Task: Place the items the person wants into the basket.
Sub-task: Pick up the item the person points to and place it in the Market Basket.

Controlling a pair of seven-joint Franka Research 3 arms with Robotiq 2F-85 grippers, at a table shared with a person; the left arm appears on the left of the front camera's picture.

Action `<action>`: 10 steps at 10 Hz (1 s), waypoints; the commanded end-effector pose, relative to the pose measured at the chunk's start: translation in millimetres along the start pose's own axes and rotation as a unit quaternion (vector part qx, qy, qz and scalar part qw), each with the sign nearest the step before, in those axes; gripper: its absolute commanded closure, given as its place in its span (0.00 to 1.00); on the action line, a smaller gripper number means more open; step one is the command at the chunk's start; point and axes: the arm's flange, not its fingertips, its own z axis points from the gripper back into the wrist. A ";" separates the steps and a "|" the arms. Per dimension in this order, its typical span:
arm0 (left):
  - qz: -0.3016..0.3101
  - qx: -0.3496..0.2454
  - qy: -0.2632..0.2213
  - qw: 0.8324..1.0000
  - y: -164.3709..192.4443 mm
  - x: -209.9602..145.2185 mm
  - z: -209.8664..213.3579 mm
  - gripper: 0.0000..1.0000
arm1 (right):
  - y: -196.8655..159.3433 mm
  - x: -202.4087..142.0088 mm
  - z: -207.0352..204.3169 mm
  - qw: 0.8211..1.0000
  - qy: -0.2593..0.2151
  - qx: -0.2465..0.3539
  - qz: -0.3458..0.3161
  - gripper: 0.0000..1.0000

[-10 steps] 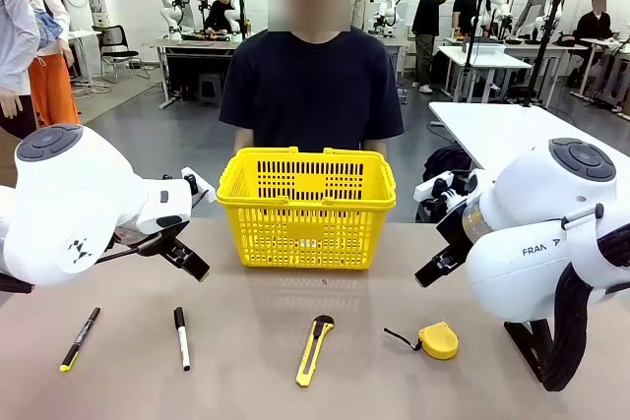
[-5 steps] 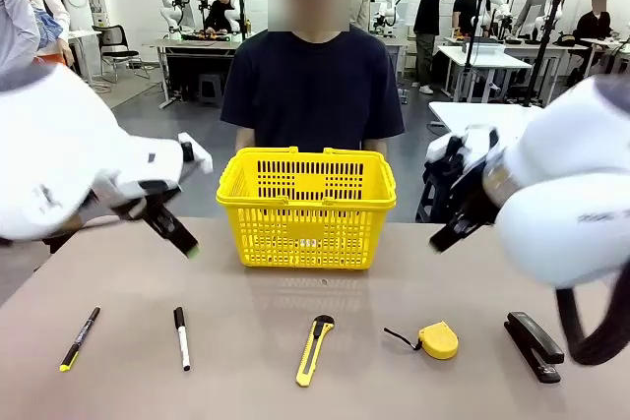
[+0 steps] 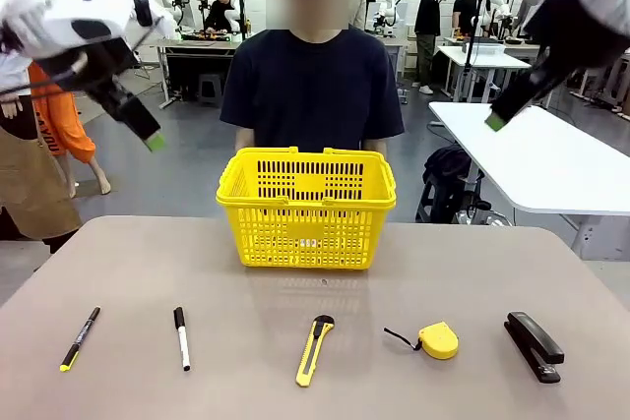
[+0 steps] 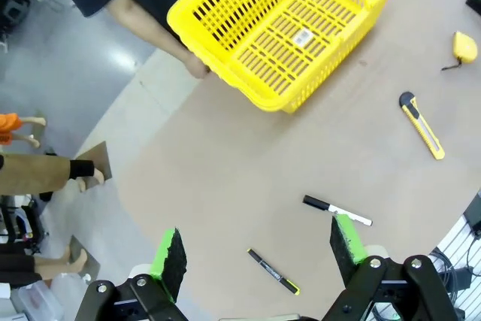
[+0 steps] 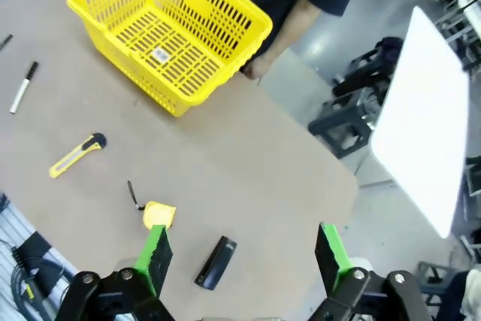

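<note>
The yellow basket (image 3: 306,209) stands in the middle of the frame, at the far side of the tabletop (image 3: 472,272), just in front of the person (image 3: 311,90) in the dark T-shirt. In the front view the basket hides the person's hands. From the left wrist view one hand (image 4: 197,65) shows close to the basket's rim, but I cannot tell if it touches it.

Along the lower part of the frame five things lie in a row, well apart from each other. From left to right they are the thin black pen (image 3: 79,338) with a yellow tip, the white marker (image 3: 182,337), the yellow-and-black knife (image 3: 314,349), a round yellow tape measure (image 3: 438,340) and a black stapler (image 3: 535,345). None of them is in the basket. On its floor there is a small white label (image 4: 302,35), and its print is too small to read.

The left fingers (image 4: 169,257) hang high at the upper left of the frame, and the right fingers (image 5: 155,255) high at the upper right. Both arms are cut off by the frame edges. In the front view only one finger of each pair is clear. The wrist views show both pairs spread wide, with nothing between the green pads. In the left wrist view the upper right edge cuts the stapler to a dark sliver.
</note>
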 end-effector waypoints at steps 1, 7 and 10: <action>0.007 0.027 0.003 1.000 -1.8 0.7 1.6 0.00 | 4.2 2.9 -10.7 0.999 0.031 -0.023 0.011 0.00; 0.001 0.003 0.000 1.000 0.3 2.7 1.5 0.00 | -0.3 3.2 4.5 1.000 0.004 -0.004 0.003 0.00; 0.000 -0.186 -0.124 0.975 71.4 -59.0 61.9 0.00 | -69.1 -58.2 42.5 0.973 -0.093 0.210 -0.004 0.00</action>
